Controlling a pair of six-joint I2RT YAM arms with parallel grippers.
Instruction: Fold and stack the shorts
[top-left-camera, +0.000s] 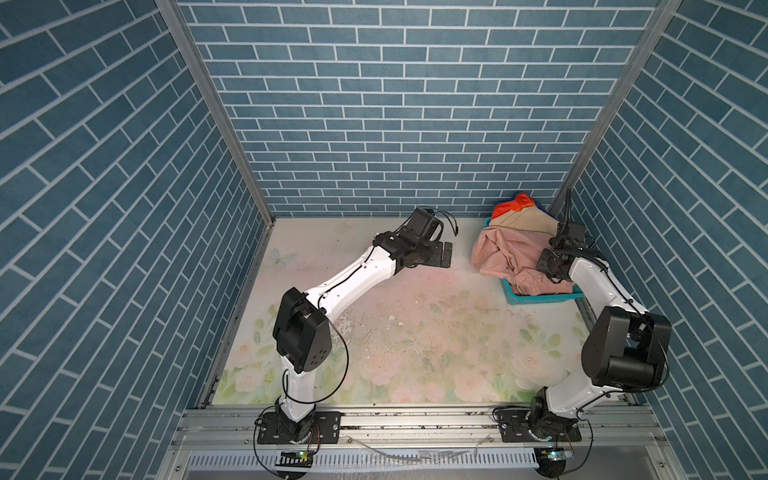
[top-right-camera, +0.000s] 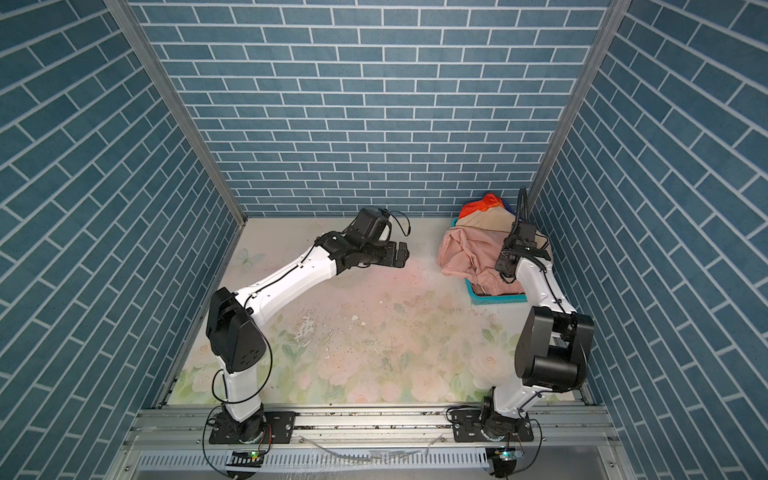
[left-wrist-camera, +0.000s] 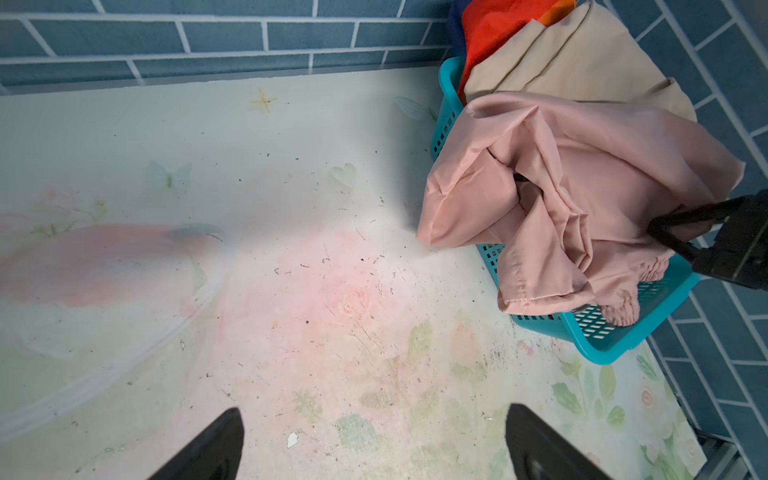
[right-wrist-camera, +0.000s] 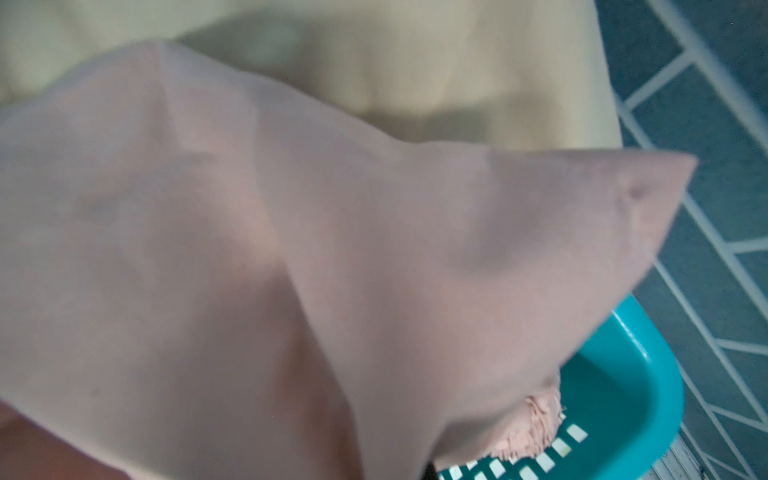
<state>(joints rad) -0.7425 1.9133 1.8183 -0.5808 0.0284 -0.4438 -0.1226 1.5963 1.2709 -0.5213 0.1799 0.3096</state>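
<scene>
Nearest, the left arm (top-left-camera: 303, 332) and right arm (top-left-camera: 623, 349) rise from the aluminium rail (top-left-camera: 415, 424), elbows bent over the floral table (top-left-camera: 415, 332). The left gripper (top-left-camera: 447, 254) hovers above the table's far middle, jaws spread wide. In the far right corner, the pink shorts (top-left-camera: 503, 253) spill over the teal basket (top-left-camera: 544, 298). The right gripper (left-wrist-camera: 653, 229) pinches their cloth. Behind lie the beige shorts (top-left-camera: 528, 222), then the striped shorts (top-left-camera: 515, 204).

A teal basket (top-left-camera: 540, 296) sits at the counter's (top-left-camera: 415, 332) two o'clock corner. Pink shorts (top-left-camera: 498, 253) spill over its nine o'clock rim, with beige shorts (top-left-camera: 528, 222) and striped shorts (top-left-camera: 515, 203) heaped toward twelve. The right tool (top-left-camera: 550, 266) is closed in the pink cloth. The left tool (top-left-camera: 445, 254) hangs open at nine o'clock of the basket, apart from it.
</scene>
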